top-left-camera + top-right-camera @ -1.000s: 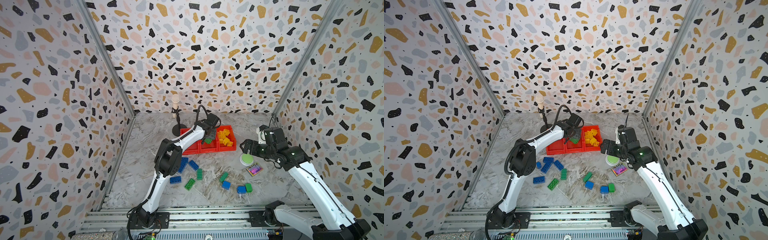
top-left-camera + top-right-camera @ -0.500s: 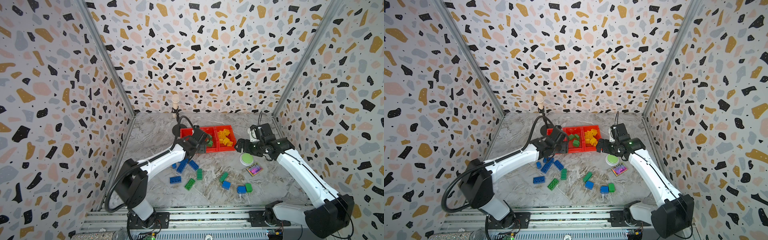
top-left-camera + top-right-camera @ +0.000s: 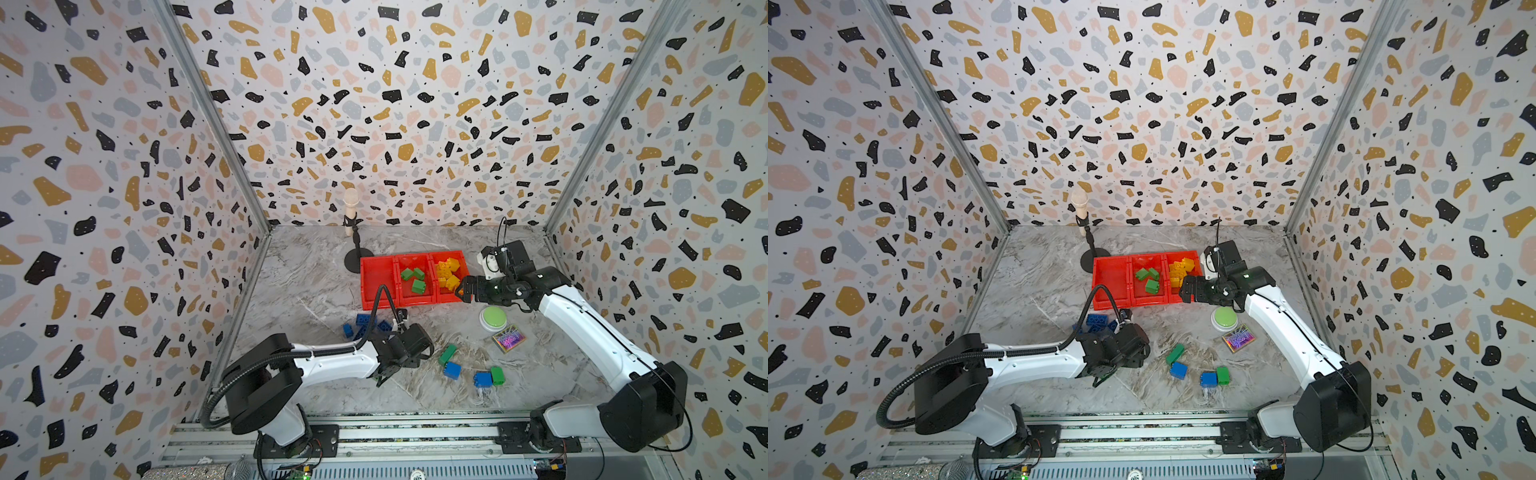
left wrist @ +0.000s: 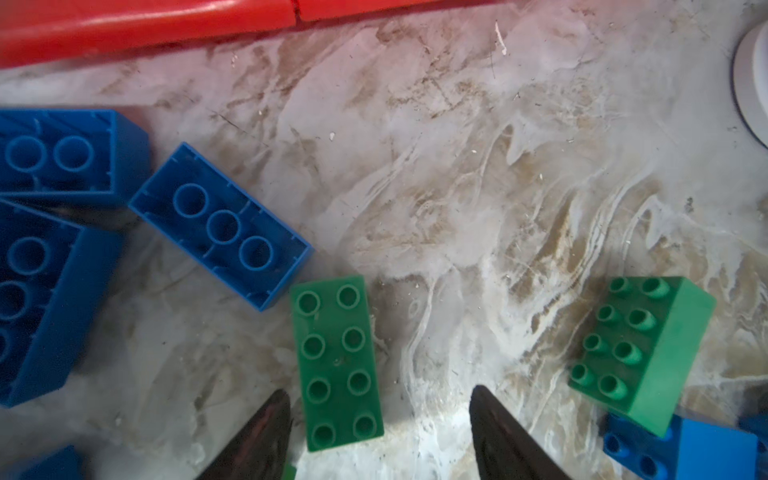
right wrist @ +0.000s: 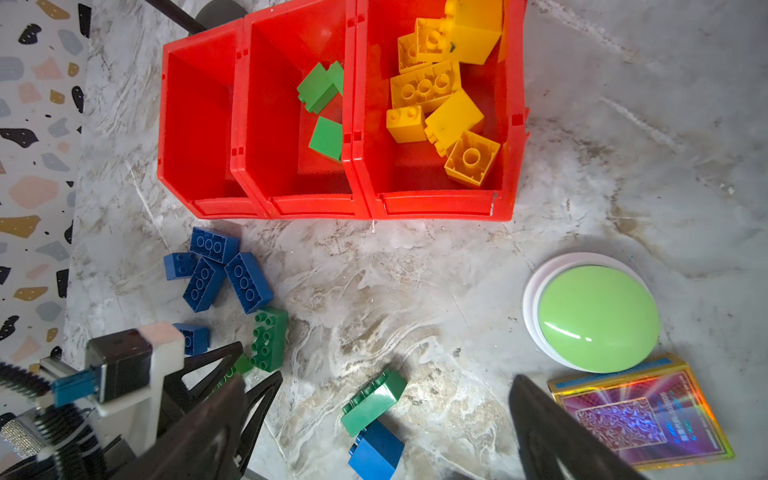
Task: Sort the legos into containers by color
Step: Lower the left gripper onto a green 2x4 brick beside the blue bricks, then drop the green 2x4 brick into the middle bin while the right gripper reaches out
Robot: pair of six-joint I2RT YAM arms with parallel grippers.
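Three joined red containers hold, from left to right, nothing, green legos and yellow legos. Blue legos lie clustered in front of the left bin. My left gripper hangs open low over the floor. A long green lego lies stud-up between its fingers, close to one, untouched. A second green lego leans on a blue one. My right gripper stays open and empty by the yellow bin's front corner.
A green-topped white button and an iridescent card lie right of the loose bricks. A blue lego and a green one sit together near the front. A black stand rises behind the bins.
My left arm has swung from over the middle bin back to the front floor, down over the long green lego, its jaws narrowing a little. The right gripper has drifted slightly toward the bins.
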